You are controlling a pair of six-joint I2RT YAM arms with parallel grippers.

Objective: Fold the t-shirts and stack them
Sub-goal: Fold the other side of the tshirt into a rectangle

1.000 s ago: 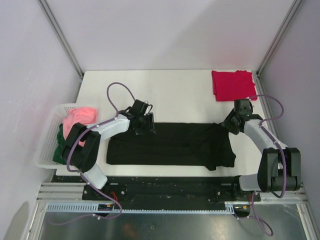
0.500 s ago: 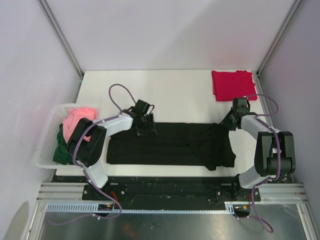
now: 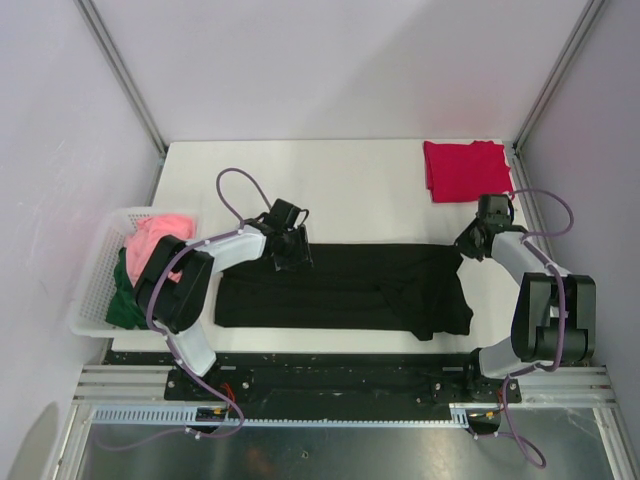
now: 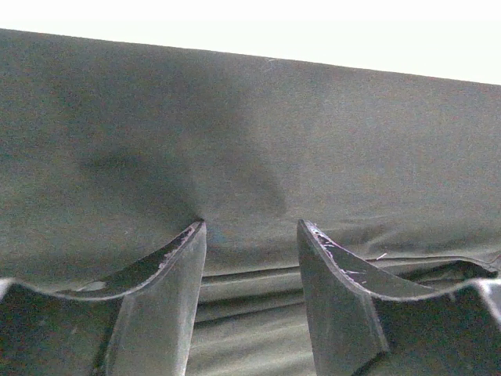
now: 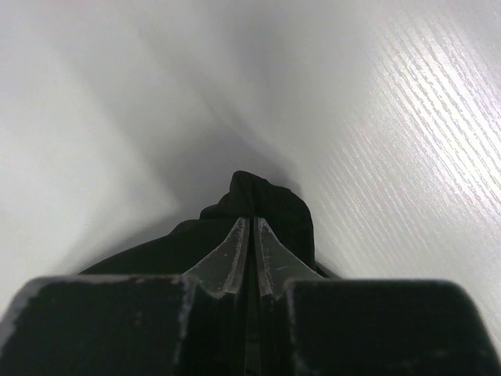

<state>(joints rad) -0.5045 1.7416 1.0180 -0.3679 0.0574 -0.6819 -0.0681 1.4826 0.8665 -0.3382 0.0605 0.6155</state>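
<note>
A black t-shirt lies flat across the near half of the white table, folded into a long band. My left gripper is open over its far left edge, with both tips pressed on the cloth in the left wrist view, where the gripper is close up. My right gripper is shut on the shirt's far right corner, and a bunch of black cloth sticks out past the closed tips. A folded crimson t-shirt lies at the far right corner.
A white lattice basket stands at the table's left edge, holding a pink garment and a dark green one. Metal frame posts rise at the far corners. The table's near edge runs just below the black shirt.
My right gripper has moved a little to the right, drawing the shirt's far right corner with it. The left gripper has stayed almost still on the cloth.
</note>
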